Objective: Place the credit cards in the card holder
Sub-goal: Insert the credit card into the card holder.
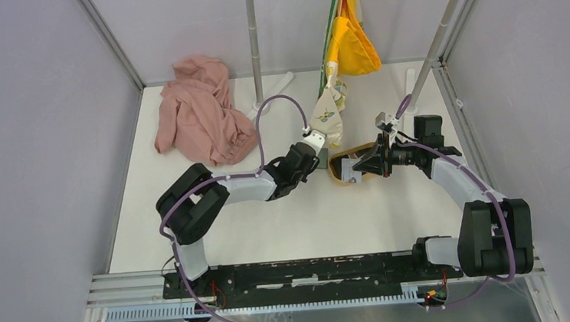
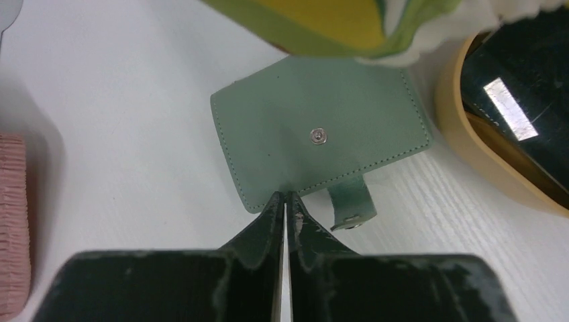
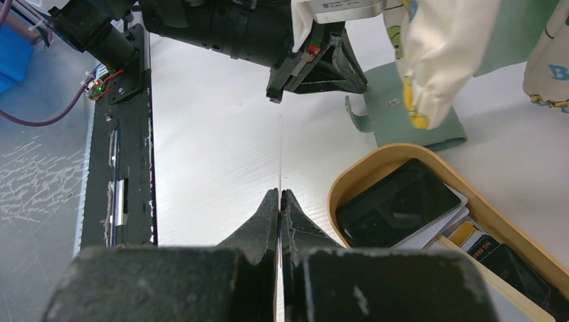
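Hanging cloth [image 2: 315,20] overlapping card holder [image 2: 322,127]

Pale cloth [image 3: 550,80] bears a blue "B"; orange print on a dark card [image 3: 486,251] is illegible.

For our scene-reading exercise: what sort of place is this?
Likely a robotics lab test cell: left arm and right arm bolted to a rail, white table enclosed by plain panels.

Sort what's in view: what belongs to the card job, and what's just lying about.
Job: wallet; cards in the tray; one card held edge-on in the right gripper; left gripper shut at the wallet's edge.
Lying about: pink cloth; hanging yellow cloth; white printed cloth.
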